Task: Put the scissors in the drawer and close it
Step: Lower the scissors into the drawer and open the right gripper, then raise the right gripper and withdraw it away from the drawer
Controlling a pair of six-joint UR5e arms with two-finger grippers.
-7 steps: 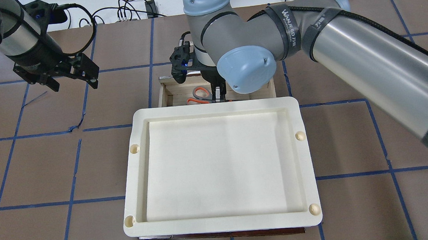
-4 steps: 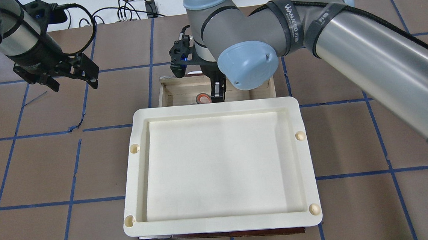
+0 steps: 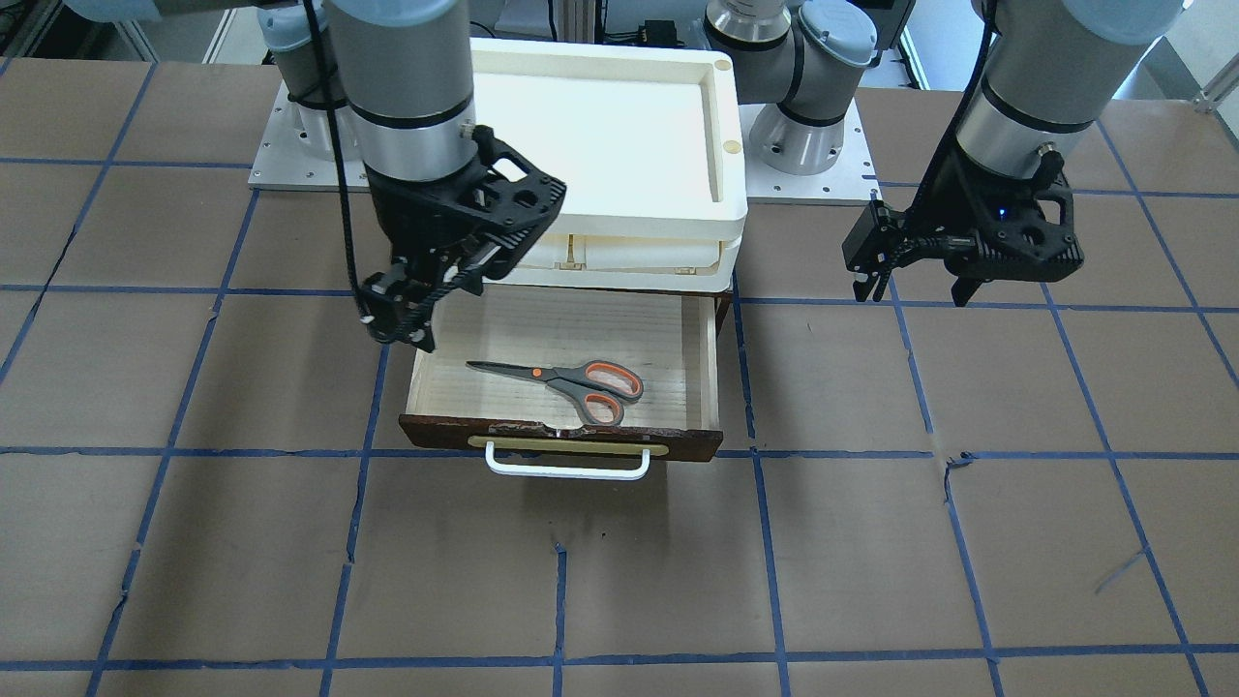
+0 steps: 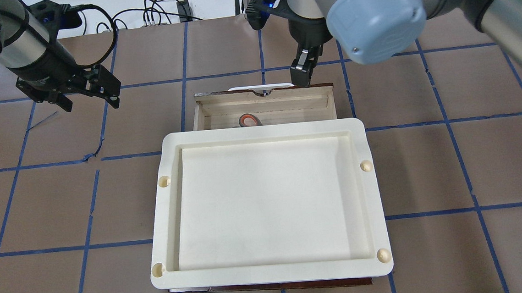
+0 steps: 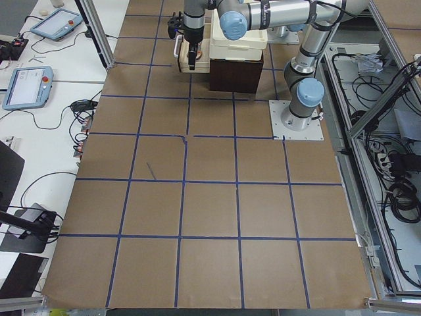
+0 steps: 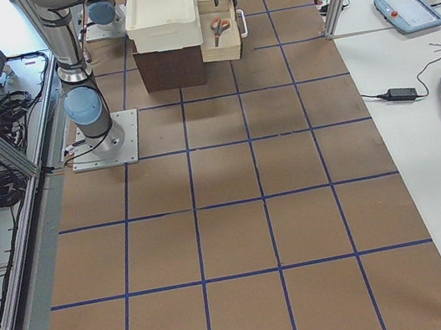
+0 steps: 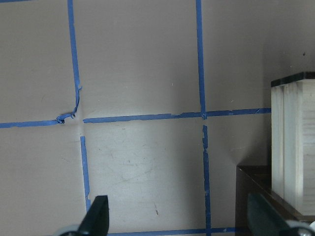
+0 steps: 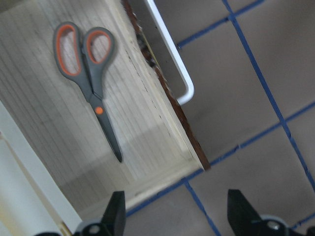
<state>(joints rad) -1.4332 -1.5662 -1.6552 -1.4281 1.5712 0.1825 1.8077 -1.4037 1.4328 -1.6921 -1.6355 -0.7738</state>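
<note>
The scissors (image 3: 566,379) lie flat on the floor of the open drawer (image 3: 705,358), free of any gripper. They also show in the right wrist view (image 8: 88,83) and partly in the overhead view (image 4: 247,120). The drawer (image 4: 262,101) is pulled out from under the cream unit, with its dark front and white bar handle (image 3: 566,469) facing away from the robot. My right gripper (image 3: 399,334) is open and empty, raised above one end of the drawer (image 8: 162,142); it also shows in the overhead view (image 4: 302,74) and the right wrist view (image 8: 178,216). My left gripper (image 4: 89,102) is open and empty, off to the side.
The cream tray-topped unit (image 4: 264,132) sits above the drawer and hides most of it from overhead. Brown table surface with blue tape lines (image 3: 755,581) lies around. Cables (image 4: 160,13) lie at the far edge.
My right gripper has lifted out of the drawer and moved over its front edge. The scissors stay in the drawer. The left arm has not moved.
</note>
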